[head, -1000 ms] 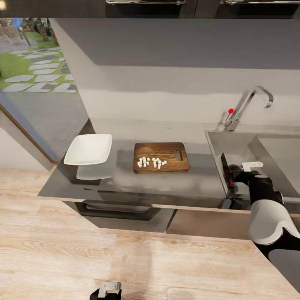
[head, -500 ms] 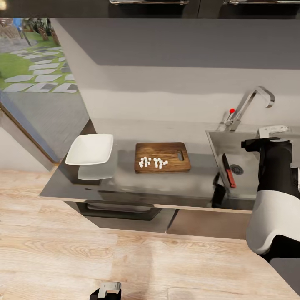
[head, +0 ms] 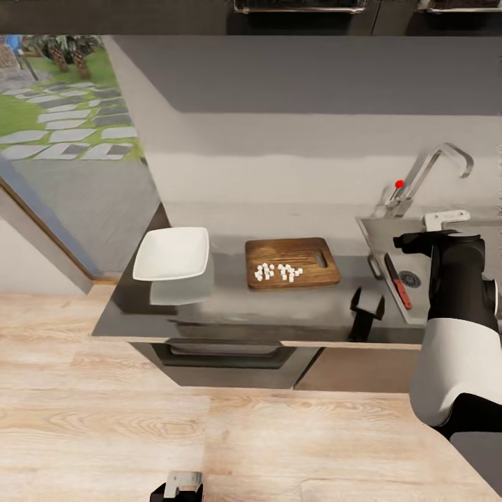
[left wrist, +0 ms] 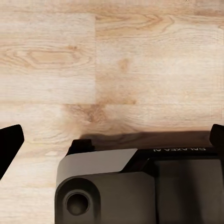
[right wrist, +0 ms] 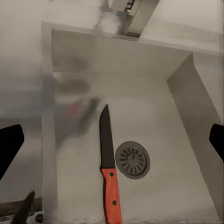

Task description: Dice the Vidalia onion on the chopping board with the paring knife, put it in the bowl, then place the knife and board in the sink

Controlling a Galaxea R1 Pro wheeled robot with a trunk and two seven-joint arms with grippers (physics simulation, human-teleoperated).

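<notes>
Red-handled knife lies flat in the sink, beside the drain, its blade tip pointing to the tap. Right gripper hangs over it, wide open. Left gripper is wide open too. Onion bits sit on the board.

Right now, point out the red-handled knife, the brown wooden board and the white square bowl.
paring knife [right wrist: 111,196], right wrist view, red handle.
chopping board [head: 279,252], head view, bare far wood.
bowl [head: 172,253], head view, inner floor.
</notes>
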